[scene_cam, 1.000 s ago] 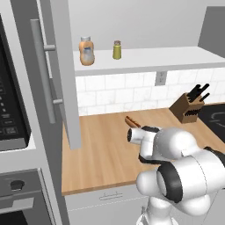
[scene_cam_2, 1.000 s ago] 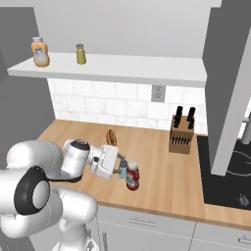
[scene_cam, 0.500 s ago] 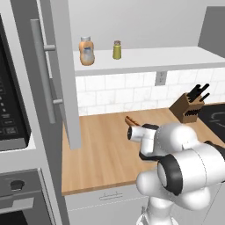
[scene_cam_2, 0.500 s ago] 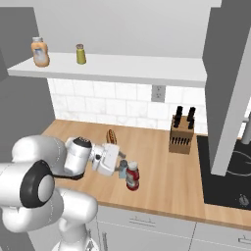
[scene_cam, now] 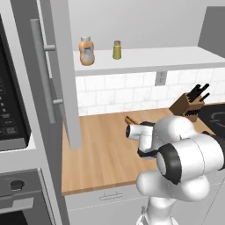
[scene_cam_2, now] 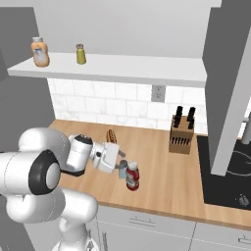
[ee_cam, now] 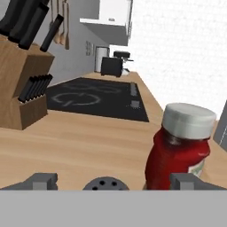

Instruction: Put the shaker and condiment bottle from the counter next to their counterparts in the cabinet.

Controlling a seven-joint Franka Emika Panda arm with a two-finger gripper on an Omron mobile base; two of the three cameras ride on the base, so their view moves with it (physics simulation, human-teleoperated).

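Now my gripper [ee_cam: 113,181] has its fingers spread wide around the shaker [ee_cam: 105,184]; the red bottle [ee_cam: 179,150] stands just beside it near the counter [scene_cam_2: 162,181] front edge; on the cabinet [scene_cam_2: 122,73] shelf, an orange bottle [scene_cam_2: 39,52] and yellow-green shaker [scene_cam_2: 80,54].

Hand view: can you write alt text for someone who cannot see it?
Open gripper low over the wooden counter, its fingertips either side of the shaker's dark perforated cap. The red condiment bottle stands just right of it; a knife block and black cooktop lie beyond.
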